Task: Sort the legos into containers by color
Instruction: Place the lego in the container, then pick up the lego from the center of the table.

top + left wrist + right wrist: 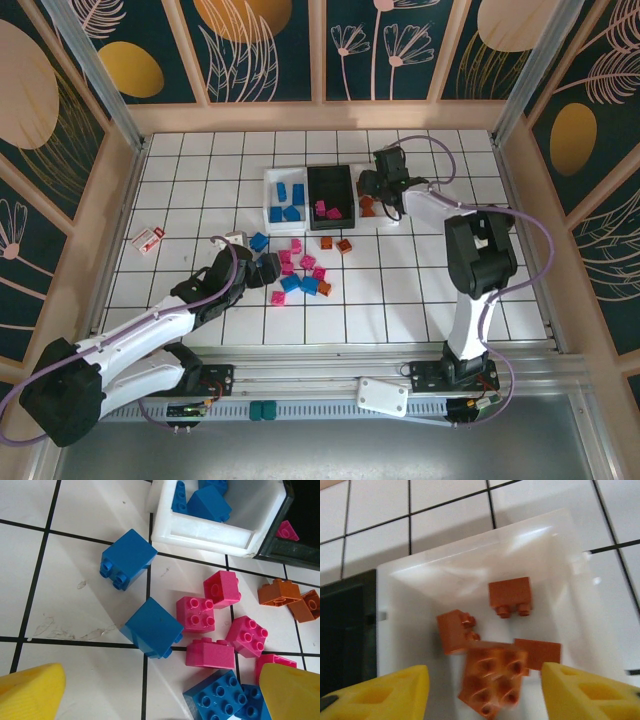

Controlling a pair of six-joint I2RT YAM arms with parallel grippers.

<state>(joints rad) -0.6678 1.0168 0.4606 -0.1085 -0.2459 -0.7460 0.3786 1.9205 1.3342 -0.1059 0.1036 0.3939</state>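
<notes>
Three containers stand in a row: a white tray (268, 188) with blue legos, a black tray (330, 176) with pink ones, and a white tray (420, 585) with orange ones. My right gripper (484, 682) hangs open over that orange tray. A blurred orange brick (493, 677) lies loose between its fingers, touching neither, beside three more orange bricks (510, 596). My left gripper (160, 695) is open above the loose pile (300, 272) of blue and pink legos. A blue brick (153, 627) and a pink brick (210, 653) lie just ahead of its fingers (32, 690).
A white-and-red card (148, 239) lies at the left of the tiled floor. Two orange bricks (335, 244) sit below the black tray. Another blue brick (126, 558) lies near the blue tray's corner (210, 530). Wooden walls ring the floor.
</notes>
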